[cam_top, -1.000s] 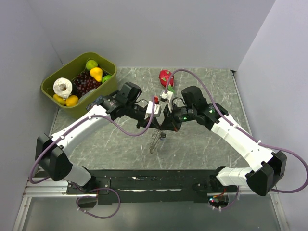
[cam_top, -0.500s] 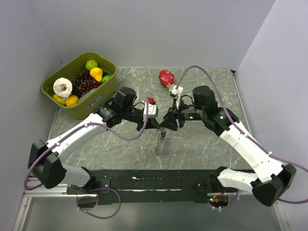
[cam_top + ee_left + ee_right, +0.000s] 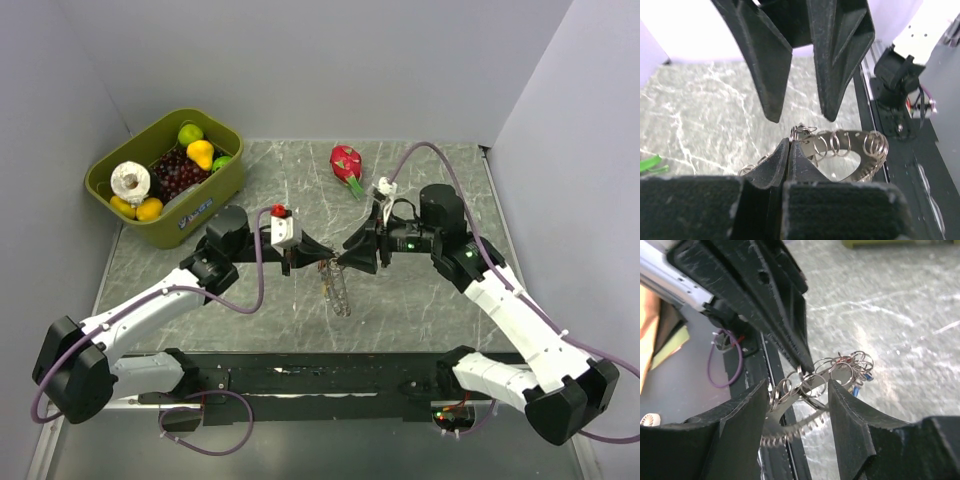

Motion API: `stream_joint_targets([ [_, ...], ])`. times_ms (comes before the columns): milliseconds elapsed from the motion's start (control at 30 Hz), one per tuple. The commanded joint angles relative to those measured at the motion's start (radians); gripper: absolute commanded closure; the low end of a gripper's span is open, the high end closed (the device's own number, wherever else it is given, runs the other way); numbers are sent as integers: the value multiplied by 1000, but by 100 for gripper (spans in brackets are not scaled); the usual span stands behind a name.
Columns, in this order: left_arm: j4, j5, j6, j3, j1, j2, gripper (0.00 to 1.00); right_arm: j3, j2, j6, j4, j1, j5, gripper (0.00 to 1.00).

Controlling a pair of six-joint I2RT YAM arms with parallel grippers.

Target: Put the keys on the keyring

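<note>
Keyring, a large thin grey-brown metal hoop with coiled rim [image 3: 336, 288], hangs between both hands, long axis running toward the arm bases. Left hand [image 3: 312, 259] pressed together, pinching its rim. Right hand [image 3: 350, 262] spread, straddling that rim from the opposite side.

The table [image 3: 420, 300] is marbled grey-green and veined with white; the bin [image 3: 225, 190] is coloured olive; the keyring [image 3: 335, 285] is seen as silver-grey.

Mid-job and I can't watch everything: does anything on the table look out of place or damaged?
Only the red dragon fruit, lying alone on the table, away from the green bin holding the other fruit. The keyring looks intact, hanging from the shut left gripper.
</note>
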Motion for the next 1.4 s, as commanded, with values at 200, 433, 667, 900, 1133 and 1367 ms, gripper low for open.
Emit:
stream_joint_targets([
  [200, 536, 21, -244, -103, 21, -49, 99, -51, -101, 60, 195, -66, -193, 43],
  [433, 650, 55, -302, -117, 22, -43, 99, -67, -95, 72, 226, -70, -219, 45],
  [667, 656, 76, -318, -104, 24, -41, 99, -86, -98, 74, 251, -72, -229, 45],
  [900, 674, 87, -345, -90, 22, -38, 99, -97, -91, 95, 277, -70, -261, 47],
  [1133, 674, 97, -349, -81, 24, -37, 99, -121, -97, 133, 333, -72, -281, 56],
  [1367, 702, 99, -368, -84, 22, -33, 99, -141, -100, 178, 399, -70, -293, 63],
])
